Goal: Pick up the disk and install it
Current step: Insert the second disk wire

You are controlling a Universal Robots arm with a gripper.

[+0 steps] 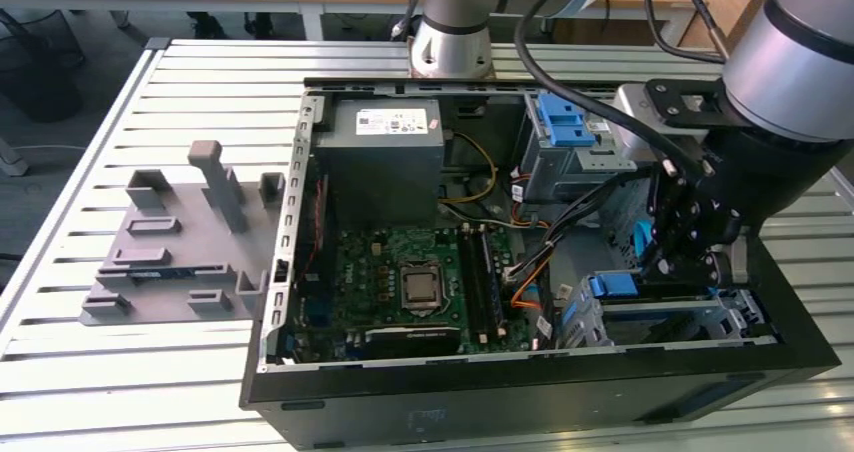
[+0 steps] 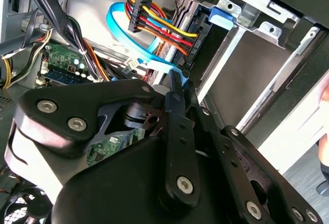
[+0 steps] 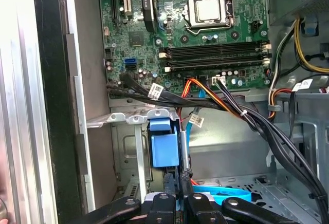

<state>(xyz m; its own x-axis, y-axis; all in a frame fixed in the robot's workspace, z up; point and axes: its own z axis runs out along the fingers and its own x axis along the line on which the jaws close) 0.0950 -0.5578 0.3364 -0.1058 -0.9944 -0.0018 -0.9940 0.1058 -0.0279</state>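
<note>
The disk [image 3: 164, 149] stands on edge in the metal drive cage [image 3: 128, 117] at the case's front corner, its blue plastic frame and a thin silver metal edge showing. In the first wrist view my gripper [image 3: 178, 180] is shut on that edge, its fingers close together on either side. In the exterior view the gripper [image 1: 663, 269] reaches down into the cage [image 1: 727, 317] at the exterior view's lower right, beside the disk's blue end [image 1: 617, 285]. The second wrist view shows the black fingers [image 2: 175, 93] pinched together near a blue cable.
The open computer case holds a motherboard [image 1: 414, 282], a grey power supply [image 1: 387, 137] and a second drive cage with a blue latch [image 1: 567, 122]. Bundled cables [image 3: 216, 103] cross just above the cage. A grey fixture plate [image 1: 174, 242] lies on the slatted table.
</note>
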